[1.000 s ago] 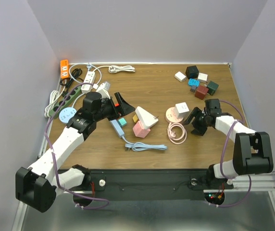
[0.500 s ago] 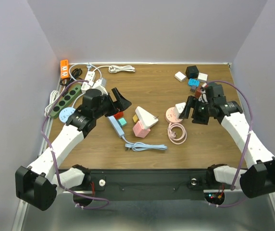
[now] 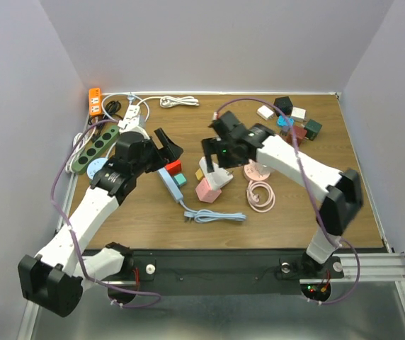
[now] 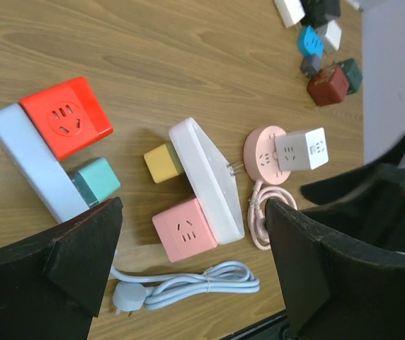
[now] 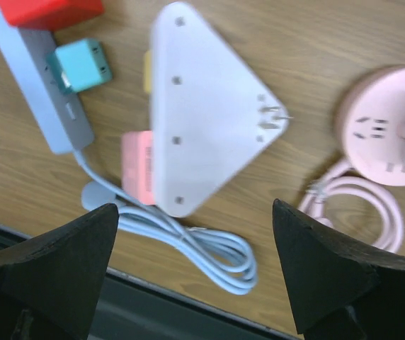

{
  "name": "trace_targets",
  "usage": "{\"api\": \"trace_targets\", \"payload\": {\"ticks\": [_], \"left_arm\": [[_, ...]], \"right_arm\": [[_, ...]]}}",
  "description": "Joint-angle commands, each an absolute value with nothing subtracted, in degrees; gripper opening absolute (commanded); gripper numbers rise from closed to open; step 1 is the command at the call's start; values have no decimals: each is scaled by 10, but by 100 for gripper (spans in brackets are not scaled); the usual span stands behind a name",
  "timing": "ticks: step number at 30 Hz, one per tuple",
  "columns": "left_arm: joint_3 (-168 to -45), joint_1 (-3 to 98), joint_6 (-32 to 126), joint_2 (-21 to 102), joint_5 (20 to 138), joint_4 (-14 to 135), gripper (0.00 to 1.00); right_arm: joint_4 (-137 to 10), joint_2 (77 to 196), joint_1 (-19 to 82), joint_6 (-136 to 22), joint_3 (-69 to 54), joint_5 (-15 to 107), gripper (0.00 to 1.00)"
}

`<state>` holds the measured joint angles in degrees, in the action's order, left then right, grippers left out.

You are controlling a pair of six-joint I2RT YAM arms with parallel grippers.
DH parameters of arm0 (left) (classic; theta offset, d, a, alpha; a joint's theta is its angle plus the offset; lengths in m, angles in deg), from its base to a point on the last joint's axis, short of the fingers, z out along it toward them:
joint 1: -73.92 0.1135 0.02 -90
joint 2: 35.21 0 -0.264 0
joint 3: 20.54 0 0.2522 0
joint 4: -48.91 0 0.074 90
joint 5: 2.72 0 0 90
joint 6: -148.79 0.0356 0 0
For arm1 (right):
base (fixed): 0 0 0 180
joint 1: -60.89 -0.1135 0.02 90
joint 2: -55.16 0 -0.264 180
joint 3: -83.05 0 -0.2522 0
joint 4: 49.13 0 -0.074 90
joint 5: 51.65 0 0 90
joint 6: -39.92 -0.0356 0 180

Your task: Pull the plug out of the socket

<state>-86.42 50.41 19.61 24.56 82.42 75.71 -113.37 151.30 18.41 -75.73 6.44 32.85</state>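
your right gripper (image 3: pixel 215 150) hangs over the middle of the table (image 3: pixel 221 101), directly above the white triangular block (image 5: pixel 202 106). its two fingers (image 5: pixel 61 269) stand wide apart, one on each side of the block in the wrist view, and nothing is held between them. you cannot tell from these views if they touch the block. the block shows small metal pins (image 5: pixel 272 117) near one corner. a pink cube (image 4: pixel 185 230) sits against one edge of it and a yellow cube (image 4: pixel 161 163) against the same edge, both touching it. your left gripper (image 3: pixel 168 147) is also spread wide and holds nothing. it hovers near the light blue power strip (image 4: pixel 29 166), which carries a red cube (image 4: pixel 66 117) and a teal cube (image 4: pixel 95 180). on the right of the block lies a round pink socket (image 4: pixel 265 152) with a white cube (image 4: pixel 301 150) on it, and a pink cable (image 5: pixel 358 209) is coiled just beside it.
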Motion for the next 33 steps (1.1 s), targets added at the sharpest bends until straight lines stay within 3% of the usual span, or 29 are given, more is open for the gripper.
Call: {"api": "trace_targets", "payload": {"ticks": [1, 7, 11, 18, 22, 27, 33], "left_arm": [[-855, 525, 195, 181, 857, 768, 93], [-833, 547, 202, 122, 868, 796, 96], [-820, 563, 206, 96, 868, 814, 97], [-805, 577, 209, 87, 868, 814, 97], [-810, 586, 216, 92, 860, 815, 97], [-812, 594, 222, 92, 856, 818, 97], [-815, 600, 227, 96, 849, 815, 97]], "right_arm": [[-1181, 1622, 125, -743, 165, 201, 95], [-1212, 1719, 105, -727, 257, 134, 95], [-1233, 1761, 100, -717, 276, 101, 91], [-1228, 1782, 100, -710, 266, 132, 67], [-1214, 1790, 100, -721, 267, 154, 32], [-1206, 1773, 110, -740, 284, 183, 0], [-1133, 1673, 209, -800, 255, 373, 0]]}}
